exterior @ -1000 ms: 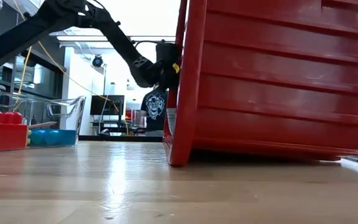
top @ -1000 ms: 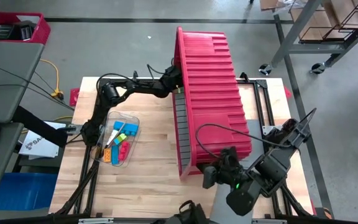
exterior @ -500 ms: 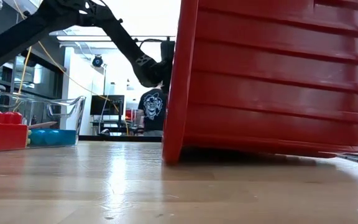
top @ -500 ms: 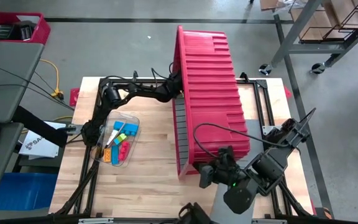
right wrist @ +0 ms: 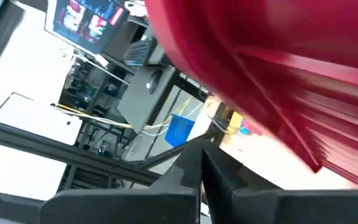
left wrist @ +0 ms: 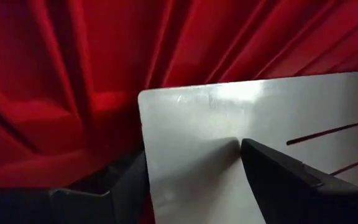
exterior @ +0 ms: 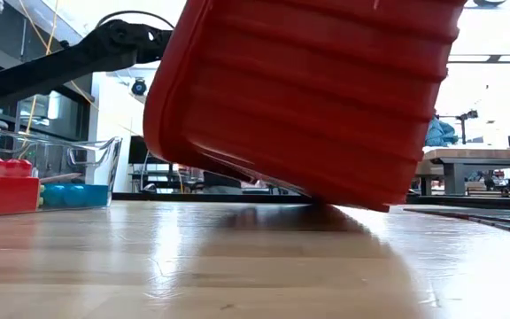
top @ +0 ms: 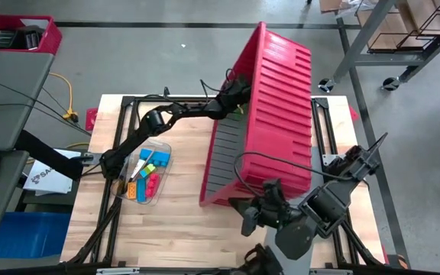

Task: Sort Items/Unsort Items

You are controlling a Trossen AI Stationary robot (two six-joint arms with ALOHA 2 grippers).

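Red bin [top: 270,114] tilts over the bench [top: 182,214], left pincer [top: 234,85] still closing at its rim, right pincer [top: 252,219] shut beneath, likely tipping it to empty.

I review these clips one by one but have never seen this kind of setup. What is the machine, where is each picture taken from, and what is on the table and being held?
It is a robot with two dark arms at a wooden table. One camera looks straight down, one sits level with the tabletop, and one rides on each wrist.

A large red bin is tipped, one edge lifted off the wood. The left gripper is still closing on a pale panel at the bin's far edge. The right gripper is shut, at the bin's near end; whether it touches the bin is unclear.

To the left, a clear tray holds the items: small coloured blocks.
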